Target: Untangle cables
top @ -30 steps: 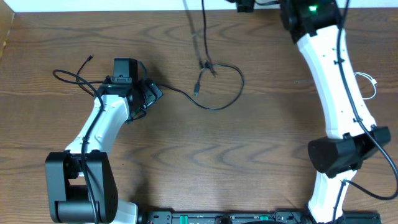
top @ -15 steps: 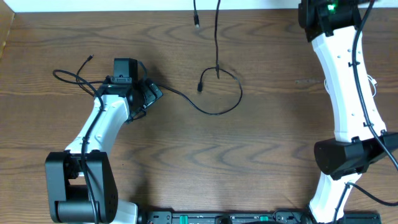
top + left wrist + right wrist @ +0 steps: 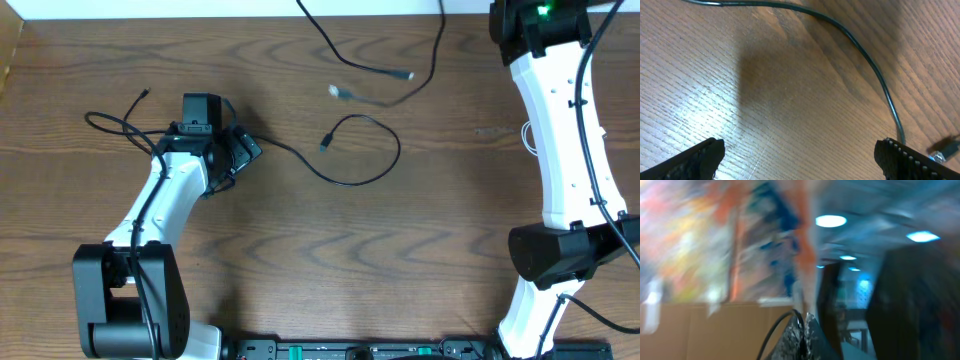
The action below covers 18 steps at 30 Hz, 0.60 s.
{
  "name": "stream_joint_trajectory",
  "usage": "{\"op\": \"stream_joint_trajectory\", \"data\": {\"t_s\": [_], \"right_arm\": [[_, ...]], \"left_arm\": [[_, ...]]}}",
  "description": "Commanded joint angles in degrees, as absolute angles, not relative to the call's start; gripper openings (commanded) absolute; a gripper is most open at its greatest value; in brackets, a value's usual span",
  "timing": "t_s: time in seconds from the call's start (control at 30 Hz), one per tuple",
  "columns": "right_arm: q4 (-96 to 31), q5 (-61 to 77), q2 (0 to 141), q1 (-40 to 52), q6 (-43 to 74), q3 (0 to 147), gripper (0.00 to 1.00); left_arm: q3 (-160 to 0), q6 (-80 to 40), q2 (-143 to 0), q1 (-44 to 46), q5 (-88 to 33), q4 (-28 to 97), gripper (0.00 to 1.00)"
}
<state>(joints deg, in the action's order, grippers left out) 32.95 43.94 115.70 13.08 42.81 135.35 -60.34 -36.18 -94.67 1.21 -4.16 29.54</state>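
A thin black cable (image 3: pixel 372 174) lies on the wooden table in a loop, its plug (image 3: pixel 326 145) inside the loop. Its other part runs left past my left gripper (image 3: pixel 243 150) to a tangle (image 3: pixel 118 122). In the left wrist view the left gripper (image 3: pixel 800 162) is open just above the wood, with this cable (image 3: pixel 865 55) ahead of it. My right gripper (image 3: pixel 804 330) is shut on a second black cable (image 3: pixel 775 330), raised out of the overhead view. That cable's two ends (image 3: pixel 400 75) hang blurred over the table's back. A white cable (image 3: pixel 526 136) peeks from behind the right arm.
The right arm (image 3: pixel 560 130) stretches along the table's right side to the back edge. The left arm (image 3: pixel 160 205) lies across the left front. A black rail (image 3: pixel 360 350) runs along the front edge.
The right gripper has moved up and right with the second black cable, whose hanging ends have swung right off the table loop. The loop has opened and shifted slightly right. The left arm is still.
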Motion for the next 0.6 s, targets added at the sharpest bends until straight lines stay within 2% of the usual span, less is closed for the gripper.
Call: {"op": "stream_joint_trajectory", "data": {"t_s": [0.0, 0.17, 0.3, 0.57], "right_arm": [[24.4, 26.2, 114.5, 12.8, 42.6, 135.9, 0.01], [7.4, 15.5, 114.6, 12.4, 40.1, 135.9, 0.01], [0.2, 9.6, 114.6, 11.9, 36.6, 135.9, 0.01], [-16.2, 6.4, 114.7, 10.1, 19.6, 135.9, 0.01]], "left_arm": [[-59.9, -36.3, -94.3, 1.1, -3.8, 29.6, 1.00], [-59.9, -36.3, -94.3, 1.1, -3.8, 29.6, 1.00], [-59.9, -36.3, -94.3, 1.1, -3.8, 29.6, 1.00], [-59.9, -36.3, -94.3, 1.1, -3.8, 29.6, 1.00]]}}
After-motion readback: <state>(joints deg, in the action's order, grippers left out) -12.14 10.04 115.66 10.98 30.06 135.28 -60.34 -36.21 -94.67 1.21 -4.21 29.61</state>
